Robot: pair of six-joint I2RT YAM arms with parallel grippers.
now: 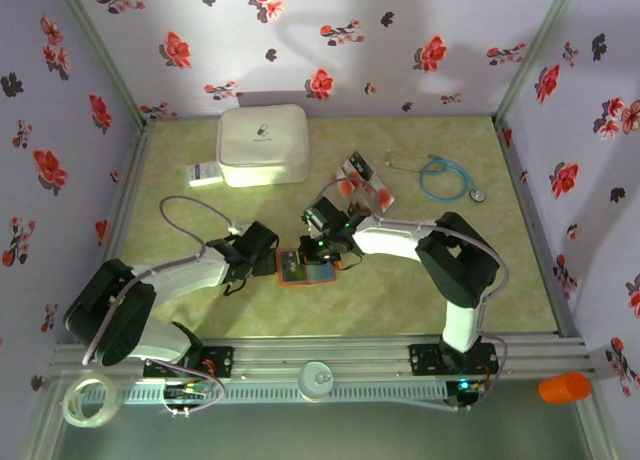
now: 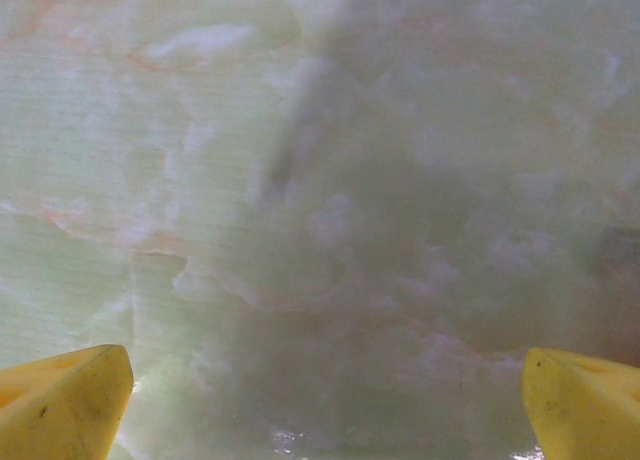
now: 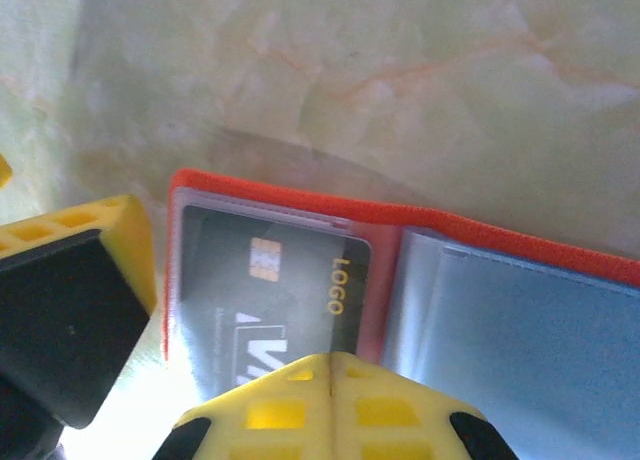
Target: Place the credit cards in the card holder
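Observation:
The card holder point(image 1: 300, 270) lies open at mid-table, orange-red with a bluish-grey inside. In the right wrist view a dark credit card point(image 3: 270, 280) with a chip and "LOGO" sits in the clear left pocket of the card holder point(image 3: 300, 205). The right pocket point(image 3: 500, 320) is bluish-grey. My right gripper point(image 3: 330, 365) is shut, its tips pressed together just over that card's near edge; in the top view the right gripper point(image 1: 325, 252) hovers over the holder. My left gripper point(image 1: 268, 260) stands open at the holder's left edge, with bare table between its fingers point(image 2: 60, 400). A red-and-white patterned item lies behind the holder.
A big white rounded case point(image 1: 262, 145) stands at the back, with a white label point(image 1: 204, 174) to its left. A blue stethoscope point(image 1: 445, 178) lies back right. An orange cylinder point(image 1: 565, 387) and a tape roll point(image 1: 90, 400) sit off the table at the front.

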